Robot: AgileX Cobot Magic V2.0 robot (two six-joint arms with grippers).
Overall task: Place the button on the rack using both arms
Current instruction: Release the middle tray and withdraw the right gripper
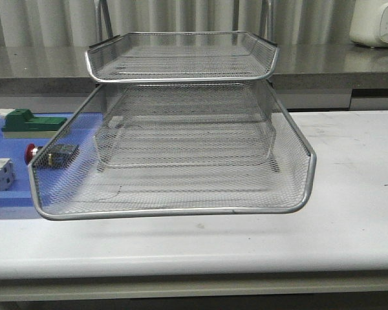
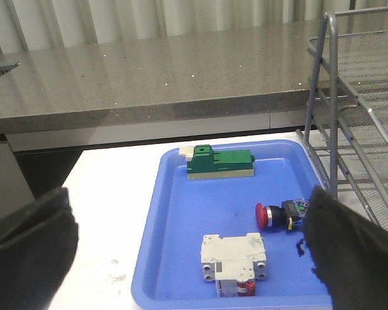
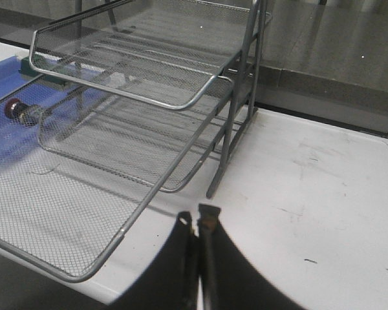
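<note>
Lying on the blue tray (image 2: 181,213), button (image 2: 279,214) sits beyond spread left end effector (image 2: 187,258)

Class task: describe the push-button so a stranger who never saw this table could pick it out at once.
Find the blue tray on the white table, left of the wire rack. Three parts lie in it; the button lies on its side nearest the rack. Its red round head sets it apart from the green block and the white block.
</note>
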